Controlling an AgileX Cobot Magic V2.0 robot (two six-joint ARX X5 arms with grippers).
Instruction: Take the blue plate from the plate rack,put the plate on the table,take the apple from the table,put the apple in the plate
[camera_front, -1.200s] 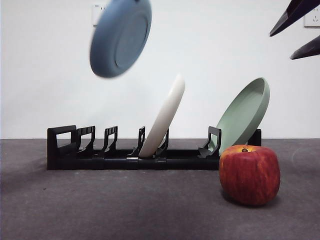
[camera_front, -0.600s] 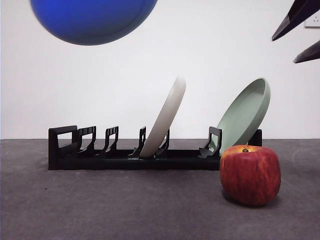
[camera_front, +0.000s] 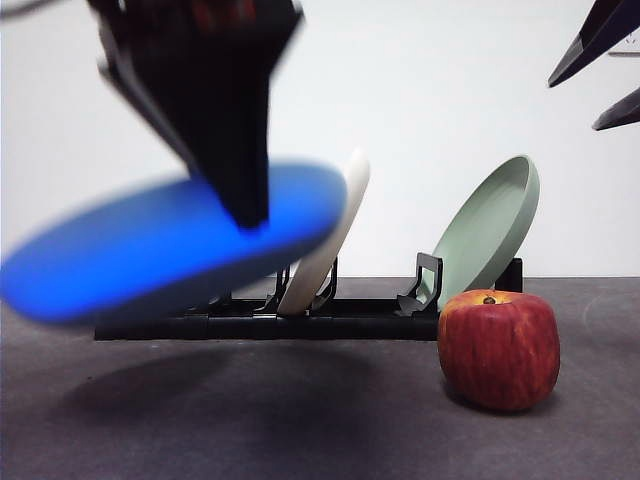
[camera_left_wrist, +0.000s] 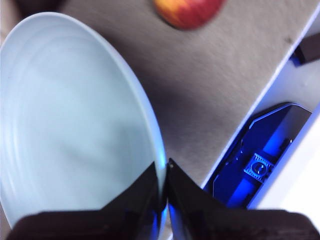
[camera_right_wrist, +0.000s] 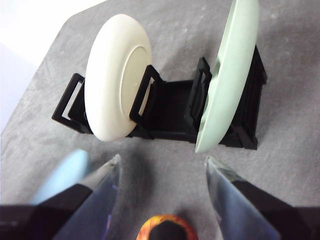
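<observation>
Blue plate (camera_front: 170, 250) is pinched at its rim by the left gripper (camera_left_wrist: 164, 187) above the table (camera_front: 320, 420); it should be levelled before release, right gripper (camera_right_wrist: 162, 175) partly open.

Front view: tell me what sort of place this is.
Probably a lab test bench, not a kitchen: a bare dark grey table against a plain white wall, with only a plate rack, plates and an apple set out.

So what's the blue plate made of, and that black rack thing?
The blue plate looks like matte plastic or glazed ceramic: a smooth, dull surface with faint rings inside; I can't tell which. The black rack looks like moulded plastic, with thin, slightly shiny prongs.
</observation>
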